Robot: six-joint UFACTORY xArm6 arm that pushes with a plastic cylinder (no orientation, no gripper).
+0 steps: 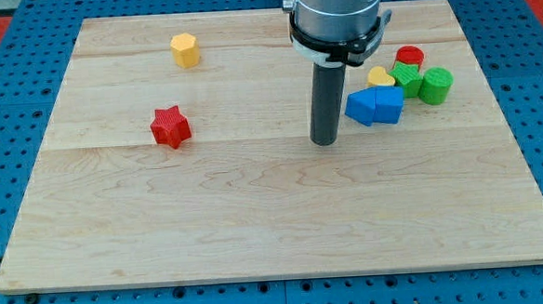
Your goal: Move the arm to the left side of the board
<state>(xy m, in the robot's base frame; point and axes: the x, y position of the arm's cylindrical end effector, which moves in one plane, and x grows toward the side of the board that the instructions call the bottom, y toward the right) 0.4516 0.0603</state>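
My tip [324, 142] rests on the wooden board [256, 218] a little right of its middle. It stands just left of two blue blocks [375, 106] that lie side by side, and does not touch them. A red star block [170, 127] lies on the view's left half, well left of the tip. A yellow hexagon block [185, 49] lies near the top left.
A cluster lies at the view's right, behind the blue blocks: a yellow heart block [380, 75], a red cylinder [409, 57], a green star block [407, 77] and a green cylinder [436, 85]. Blue pegboard [12, 184] surrounds the board.
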